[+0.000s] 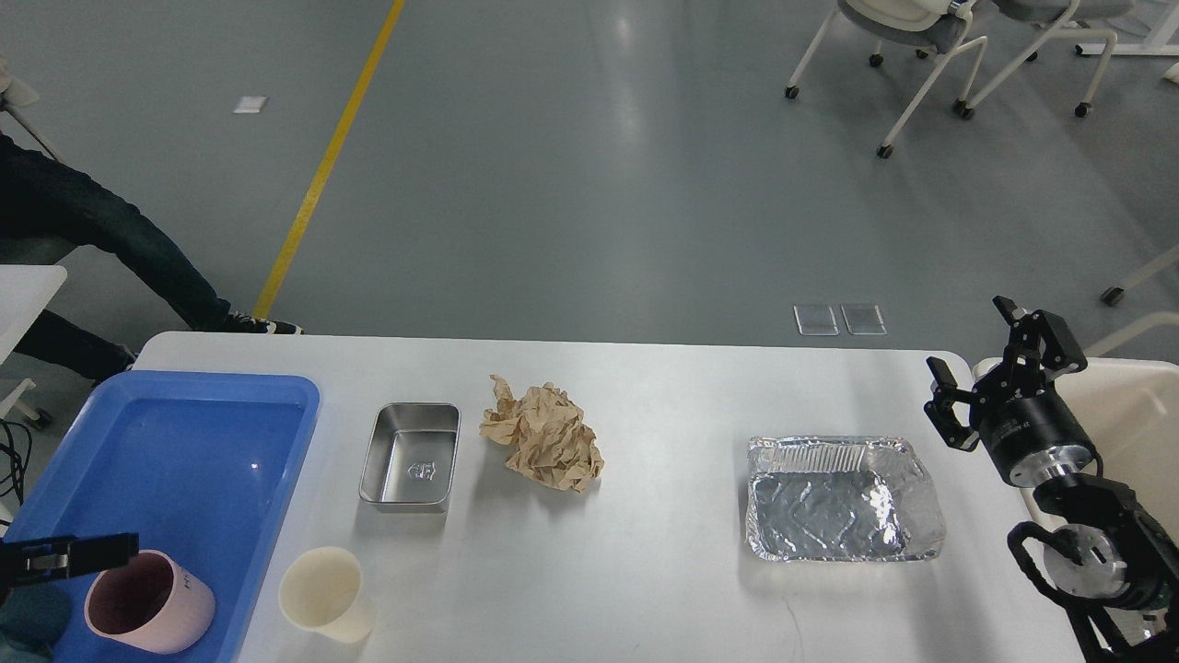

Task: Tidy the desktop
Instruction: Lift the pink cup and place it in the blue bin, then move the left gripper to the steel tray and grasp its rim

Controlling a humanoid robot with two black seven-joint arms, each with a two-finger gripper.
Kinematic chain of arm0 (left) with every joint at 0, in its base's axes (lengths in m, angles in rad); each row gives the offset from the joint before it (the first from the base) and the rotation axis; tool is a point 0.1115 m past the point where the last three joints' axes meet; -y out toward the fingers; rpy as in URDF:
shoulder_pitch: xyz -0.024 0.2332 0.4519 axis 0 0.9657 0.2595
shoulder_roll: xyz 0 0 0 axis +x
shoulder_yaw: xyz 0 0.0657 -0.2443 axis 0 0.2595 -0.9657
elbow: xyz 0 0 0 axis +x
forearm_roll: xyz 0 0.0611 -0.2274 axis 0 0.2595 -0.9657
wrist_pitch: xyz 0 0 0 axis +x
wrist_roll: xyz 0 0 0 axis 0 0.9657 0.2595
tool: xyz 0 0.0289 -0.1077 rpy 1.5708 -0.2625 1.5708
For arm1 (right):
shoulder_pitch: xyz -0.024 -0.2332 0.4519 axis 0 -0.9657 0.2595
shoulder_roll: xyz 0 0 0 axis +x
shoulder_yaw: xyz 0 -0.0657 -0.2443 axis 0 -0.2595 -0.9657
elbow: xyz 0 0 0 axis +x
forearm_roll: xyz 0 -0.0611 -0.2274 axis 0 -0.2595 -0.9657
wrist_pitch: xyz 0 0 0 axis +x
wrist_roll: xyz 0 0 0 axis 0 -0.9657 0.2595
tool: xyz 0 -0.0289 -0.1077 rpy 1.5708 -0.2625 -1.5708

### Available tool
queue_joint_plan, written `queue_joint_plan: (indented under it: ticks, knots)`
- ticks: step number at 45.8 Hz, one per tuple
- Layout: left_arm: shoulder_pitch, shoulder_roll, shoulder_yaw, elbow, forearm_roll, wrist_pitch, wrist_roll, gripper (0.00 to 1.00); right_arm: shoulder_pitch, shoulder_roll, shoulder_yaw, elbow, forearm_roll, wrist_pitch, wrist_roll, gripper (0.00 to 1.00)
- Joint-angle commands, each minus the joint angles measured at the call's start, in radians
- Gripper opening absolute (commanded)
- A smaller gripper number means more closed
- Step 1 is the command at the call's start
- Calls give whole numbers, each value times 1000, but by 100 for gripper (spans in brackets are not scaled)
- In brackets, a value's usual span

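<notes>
the desktop [663, 387] spans the view, wide white top w/ rounded corners. blue tray [184, 433] at its left end holds a pink cup [147, 608]; cream bin [1133, 414] off the right edge. foil tray [843, 497] sits right of centre, steel tin [412, 456] and crumpled brown paper [545, 440] mid-left, cream cup [324, 594] near front. right gripper [990, 354] hovers by the bin, fingers apart, empty. left gripper [110, 550] over the pink cup's rim, can't tell open or closed. risks: foil likely crushes if pinched hard; paper may slip; cups tip easily.
</notes>
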Motion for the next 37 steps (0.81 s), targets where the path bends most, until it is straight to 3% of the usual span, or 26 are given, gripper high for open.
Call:
queue_joint_plan:
  ticks: [1,5,14,16,21,23,37]
  knots:
    - [-58,45,-44,-32,0,-2,-49,97,2,-2,-2,0,0,0,0,100]
    - [-105,57,-50,-63,2,-4,-103,97,11,-2,-6,0,0,0,0,100]
    - [-152,91,-55,-81,2,-5,-138,97,9,-9,-8,-6,-2,2,0,100]
    - [-185,96,-66,-81,2,-5,-175,97,9,-20,-8,-14,-2,2,0,100]
    - [-247,76,-87,-81,0,-5,-313,97,11,-31,-8,-18,-2,2,0,100]
    - [-259,59,-89,-81,0,-5,-345,97,11,-31,-8,-18,0,2,0,100]
    - [-287,30,-92,-80,-3,-5,-350,97,8,-35,-8,-17,0,2,0,100]
